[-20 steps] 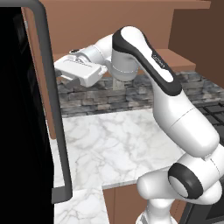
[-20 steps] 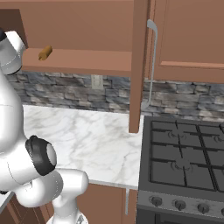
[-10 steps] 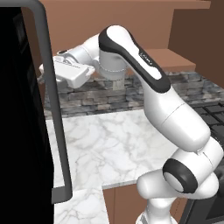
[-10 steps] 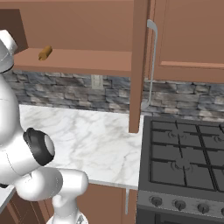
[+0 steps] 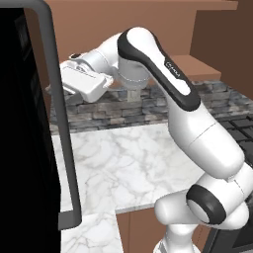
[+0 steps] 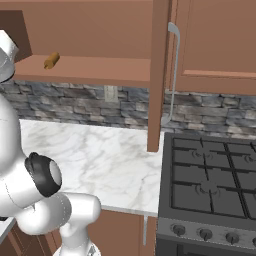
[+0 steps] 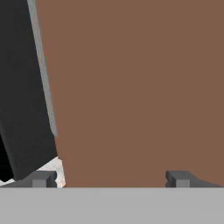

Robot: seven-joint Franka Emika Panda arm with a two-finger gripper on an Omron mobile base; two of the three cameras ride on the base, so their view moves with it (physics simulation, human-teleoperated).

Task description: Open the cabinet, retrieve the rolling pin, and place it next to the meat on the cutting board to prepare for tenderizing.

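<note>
The cabinet (image 6: pixel 160 75) door stands swung open, edge-on, so its shelf is reachable. On that shelf lies the rolling pin (image 6: pixel 51 60) (a short tan wooden stub from this angle). The gripper (image 7: pixel 111 178), raised beside the shelf, has its jaws spread wide and empty.

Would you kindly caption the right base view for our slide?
Cabinet door swung open, rolling pin lying on its shelf.

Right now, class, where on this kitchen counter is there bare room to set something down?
The white marble counter is bare from the stone backsplash to its front edge, bordered right by the stove. The open cabinet shelf is free beside the rolling pin. It is also bare at the counter's left, near the robot arm.
</note>
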